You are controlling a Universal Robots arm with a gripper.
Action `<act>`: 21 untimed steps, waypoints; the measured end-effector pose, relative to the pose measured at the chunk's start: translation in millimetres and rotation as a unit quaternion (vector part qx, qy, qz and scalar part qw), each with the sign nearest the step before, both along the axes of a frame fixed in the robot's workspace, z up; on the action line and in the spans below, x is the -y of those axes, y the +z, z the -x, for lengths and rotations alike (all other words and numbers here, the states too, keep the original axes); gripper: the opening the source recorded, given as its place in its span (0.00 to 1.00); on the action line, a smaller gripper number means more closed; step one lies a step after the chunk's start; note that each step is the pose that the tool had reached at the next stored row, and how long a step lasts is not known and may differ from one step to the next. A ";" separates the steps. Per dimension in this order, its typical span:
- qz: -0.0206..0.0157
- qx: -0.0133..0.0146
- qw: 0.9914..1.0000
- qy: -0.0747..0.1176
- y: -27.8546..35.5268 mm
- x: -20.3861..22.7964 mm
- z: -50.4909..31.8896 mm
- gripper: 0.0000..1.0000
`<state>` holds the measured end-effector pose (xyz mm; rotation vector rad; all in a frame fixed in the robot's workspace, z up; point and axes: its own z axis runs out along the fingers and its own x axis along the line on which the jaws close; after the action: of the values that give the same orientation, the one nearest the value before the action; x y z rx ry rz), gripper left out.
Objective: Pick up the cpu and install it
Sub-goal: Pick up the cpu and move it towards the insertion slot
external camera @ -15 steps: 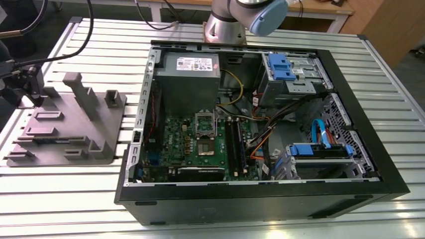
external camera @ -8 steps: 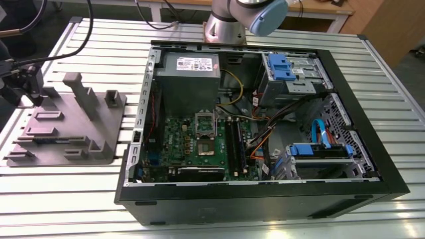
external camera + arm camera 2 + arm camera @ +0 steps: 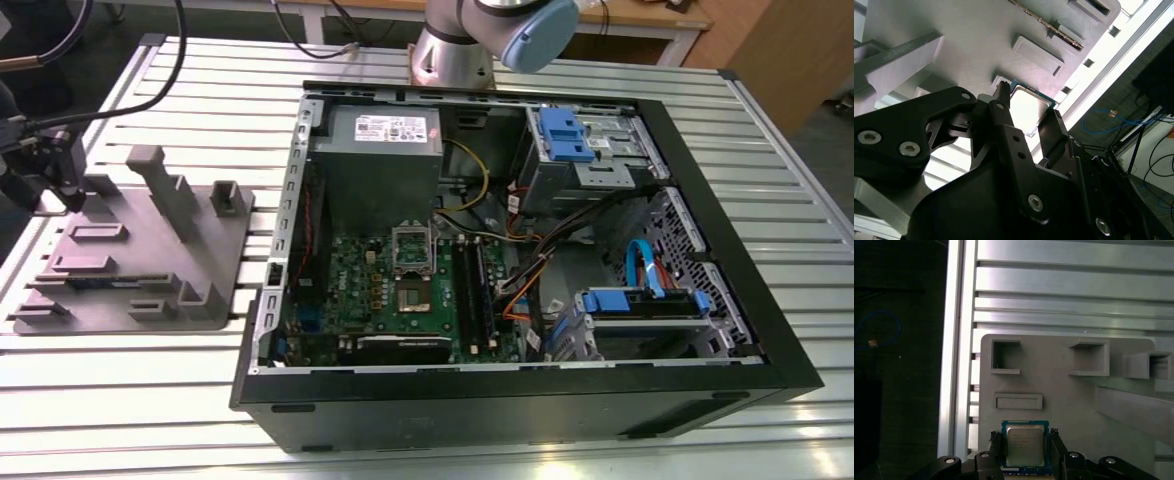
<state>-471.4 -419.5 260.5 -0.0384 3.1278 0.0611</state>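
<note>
Tool (image 3: 1025,436) astride cpu (image 3: 1025,446) held up above grey fixture plate (image 3: 1079,405) on slatted surface (image 3: 1054,290); pinching, not merely spread. Likely light, stiff, fragile: grip by opposite edges, level.

My arm (image 3: 467,45) stood on its base at the far side of the exterior view. My gripper (image 3: 56,175) hung low at that view's left, pointing down. In the first wrist view my two black fingers (image 3: 997,444) stood parted, one close beside each opposite edge of the cpu (image 3: 1025,447). They held it up above the plate.
</note>
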 end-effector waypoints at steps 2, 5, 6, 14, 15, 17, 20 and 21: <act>0.000 0.000 1.000 0.000 0.3 0.0 0.0 0.47; 0.000 0.000 1.000 0.000 0.4 0.0 0.0 0.47; 0.000 0.000 1.000 0.000 0.6 0.0 0.0 0.47; 0.000 0.000 1.000 0.000 2.9 0.0 0.0 0.47; 0.000 0.000 1.000 0.000 3.4 0.0 0.0 0.47; 0.000 0.000 1.000 0.000 4.4 0.0 0.0 0.47; 0.000 0.000 1.000 0.000 5.1 0.0 0.0 0.47; 0.000 0.000 1.000 0.000 5.4 0.0 0.0 0.47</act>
<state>-471.4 -419.5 265.9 -0.0384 3.1278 0.0607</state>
